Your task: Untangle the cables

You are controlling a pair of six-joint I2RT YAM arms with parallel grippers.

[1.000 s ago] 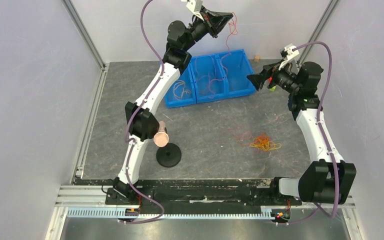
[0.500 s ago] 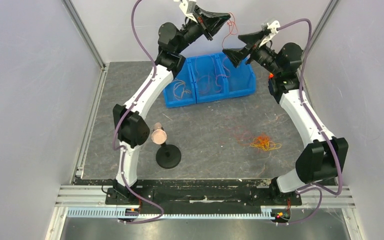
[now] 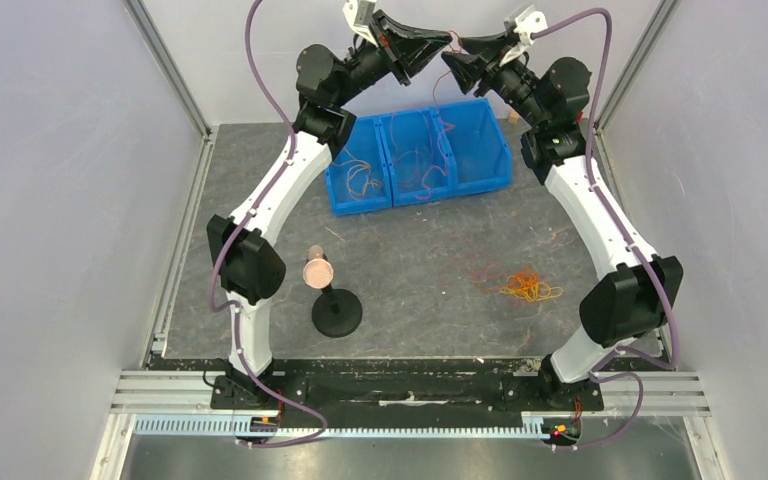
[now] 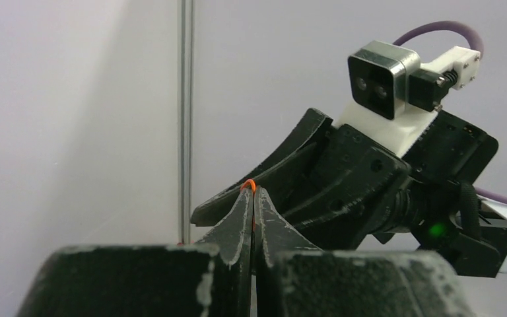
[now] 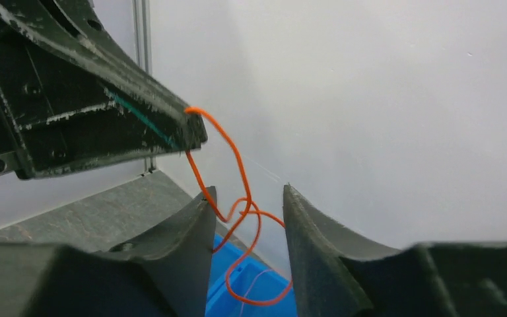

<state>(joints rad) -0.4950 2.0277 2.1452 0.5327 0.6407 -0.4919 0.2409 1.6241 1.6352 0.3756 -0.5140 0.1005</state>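
My left gripper [image 3: 444,42] is raised high over the blue bins and shut on a thin orange cable [image 4: 249,184], whose bend pokes out above its closed fingertips [image 4: 245,205]. The orange cable [image 5: 237,173] hangs down from it in loose loops. Tip to tip with the left one, my right gripper [image 3: 451,59] faces it. In the right wrist view its jaws stand apart, the loops hanging in the gap of the right gripper [image 5: 247,198]. An orange and yellow tangle [image 3: 530,287] lies on the table at the right, with a red-pink strand [image 3: 480,266] beside it.
Three joined blue bins [image 3: 492,178] stand at the back of the mat, with loose strands [image 3: 361,180] in them. A black stand [image 3: 337,312] topped by a pinkish disc [image 3: 317,272] sits near the left arm. Grey walls close in on both sides.
The right arm has swung up and left from beside the bins to meet the left gripper, and its jaws have narrowed around the hanging orange cable. The left arm has shifted slightly left.
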